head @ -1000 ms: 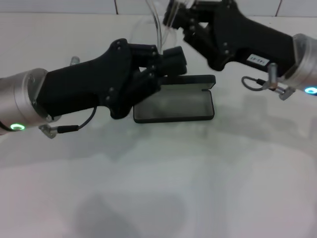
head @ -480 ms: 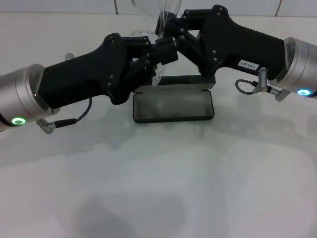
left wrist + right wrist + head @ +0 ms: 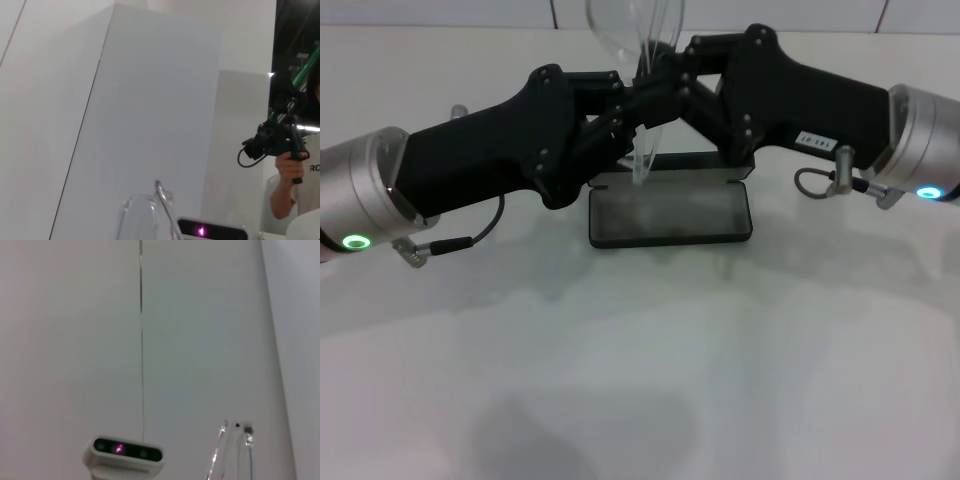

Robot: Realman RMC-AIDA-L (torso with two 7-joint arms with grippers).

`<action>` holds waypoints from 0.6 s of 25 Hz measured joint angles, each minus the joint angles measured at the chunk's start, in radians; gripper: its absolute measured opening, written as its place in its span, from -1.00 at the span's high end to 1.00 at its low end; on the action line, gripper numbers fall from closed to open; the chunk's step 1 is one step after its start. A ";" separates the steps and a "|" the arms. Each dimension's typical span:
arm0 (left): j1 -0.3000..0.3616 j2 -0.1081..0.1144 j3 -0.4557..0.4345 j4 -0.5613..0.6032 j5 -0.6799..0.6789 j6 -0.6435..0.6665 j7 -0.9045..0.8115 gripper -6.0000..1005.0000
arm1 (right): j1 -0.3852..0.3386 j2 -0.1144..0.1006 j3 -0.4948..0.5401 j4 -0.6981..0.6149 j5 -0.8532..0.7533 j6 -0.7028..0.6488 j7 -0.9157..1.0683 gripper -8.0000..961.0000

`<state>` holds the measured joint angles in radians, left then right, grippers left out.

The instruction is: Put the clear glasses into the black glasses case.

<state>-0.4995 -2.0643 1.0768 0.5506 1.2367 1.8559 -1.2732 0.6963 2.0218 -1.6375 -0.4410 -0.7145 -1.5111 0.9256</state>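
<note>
Black glasses case [image 3: 670,212] open on the white table [image 3: 640,380], clear glasses [image 3: 638,60] held in the air above its far edge.

Nearest lies the case's tray, its grey lining bare with nothing resting in it, and the lid stands up along the far side. Above and behind that lid the two black grippers meet tip to tip: the left gripper [image 3: 632,100] reaches in from the left, the right gripper [image 3: 672,88] from the right. Both press against the transparent frame, which hangs between them with a lens rising above and a thin temple arm pointing down towards the lid without clearly touching it. How tightly either pair of fingers is closed cannot be told, since the tips overlap. Farthest, each wrist view shows part of the frame against a pale wall [image 3: 75,340].
</note>
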 joint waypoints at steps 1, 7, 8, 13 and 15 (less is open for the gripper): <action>0.000 0.000 0.000 0.000 0.001 -0.001 0.000 0.81 | 0.000 0.001 -0.001 -0.004 -0.010 -0.002 0.000 0.87; 0.003 0.005 0.000 0.000 0.002 -0.002 -0.004 0.81 | -0.011 0.005 -0.001 -0.053 -0.074 -0.003 0.002 0.87; 0.005 0.008 0.000 0.000 -0.002 0.001 -0.005 0.81 | -0.016 0.005 -0.001 -0.057 -0.077 -0.001 0.002 0.87; 0.024 0.022 -0.024 0.002 -0.011 0.053 -0.007 0.81 | -0.052 0.001 0.001 -0.096 -0.081 0.032 0.007 0.87; 0.033 0.029 -0.036 0.007 -0.014 0.086 -0.008 0.81 | -0.064 -0.002 0.001 -0.110 -0.085 0.044 0.009 0.87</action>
<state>-0.4661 -2.0351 1.0409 0.5579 1.2230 1.9421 -1.2815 0.6318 2.0199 -1.6368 -0.5505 -0.7995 -1.4671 0.9343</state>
